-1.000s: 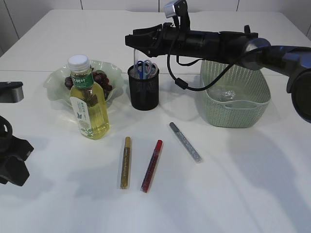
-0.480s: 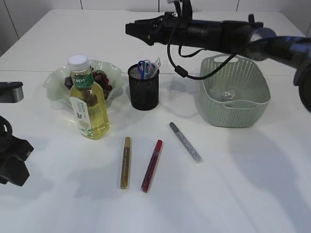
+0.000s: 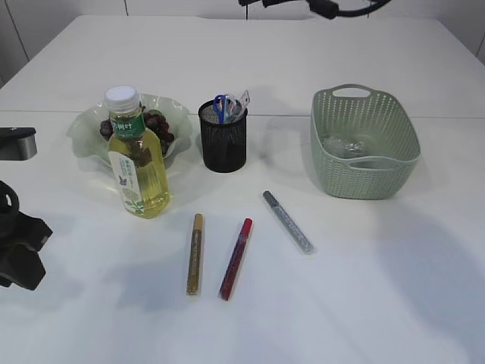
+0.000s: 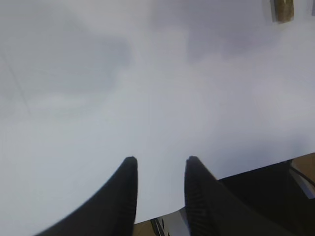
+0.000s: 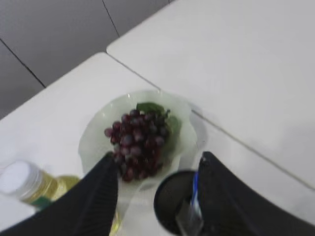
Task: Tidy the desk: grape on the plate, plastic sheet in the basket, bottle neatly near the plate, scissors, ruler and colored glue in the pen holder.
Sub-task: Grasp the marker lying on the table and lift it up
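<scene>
Resting on the plate [image 3: 85, 130], grapes [image 3: 155, 125]; scissors [image 3: 221, 105] in pen holder [image 3: 223, 144].

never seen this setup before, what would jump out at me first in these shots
Probably the bottle of yellow liquid standing front left, just ahead of the pale green plate holding dark grapes. Next, three colored glue pens lie loose on the white table in the middle, in front of the black mesh pen holder. On the right sits a green woven basket with a clear plastic sheet inside.
</scene>
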Available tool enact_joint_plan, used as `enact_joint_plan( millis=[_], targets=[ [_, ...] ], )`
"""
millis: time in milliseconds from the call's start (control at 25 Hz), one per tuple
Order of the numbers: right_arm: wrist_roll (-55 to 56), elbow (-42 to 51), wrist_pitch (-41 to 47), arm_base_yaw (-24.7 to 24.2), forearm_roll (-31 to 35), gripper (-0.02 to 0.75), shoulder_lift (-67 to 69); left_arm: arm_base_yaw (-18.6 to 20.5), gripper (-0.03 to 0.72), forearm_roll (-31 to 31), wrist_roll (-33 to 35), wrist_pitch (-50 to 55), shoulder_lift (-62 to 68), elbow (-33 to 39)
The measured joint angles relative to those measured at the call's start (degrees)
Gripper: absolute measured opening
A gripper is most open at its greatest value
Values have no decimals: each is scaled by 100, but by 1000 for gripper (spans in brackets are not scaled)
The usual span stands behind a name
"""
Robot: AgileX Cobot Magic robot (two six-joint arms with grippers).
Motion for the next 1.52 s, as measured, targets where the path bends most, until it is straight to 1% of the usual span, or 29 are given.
enact_joint_plan(
  millis=[160,280,520,680,760,920,1520],
  targets=[
    [1857,0,986,234,-1674,418,-550,0,240,-7,0,-22,0,0],
    [2638,0,1592,491,-2564,418,-746,0,240,-7,0,-22,0,0],
    [3540,77,1769,1081,-3703,418,-780,0,240,-12,0,-54,0,0],
    [3887,546,1769,1454,-4387,418,-780,0,240,-12,0,-56,0,0],
    [3919,916,1769,1532,-4527,418,-780,0,239,-21,0,-68,0,0],
    [3967,1446,1769,1554,-4527,418,-605,0,239,-21,0,-80,0,0],
    [4126,1519,1713,1554,-4468,405,390,0,239,0,0,-542,0,0]
  ],
)
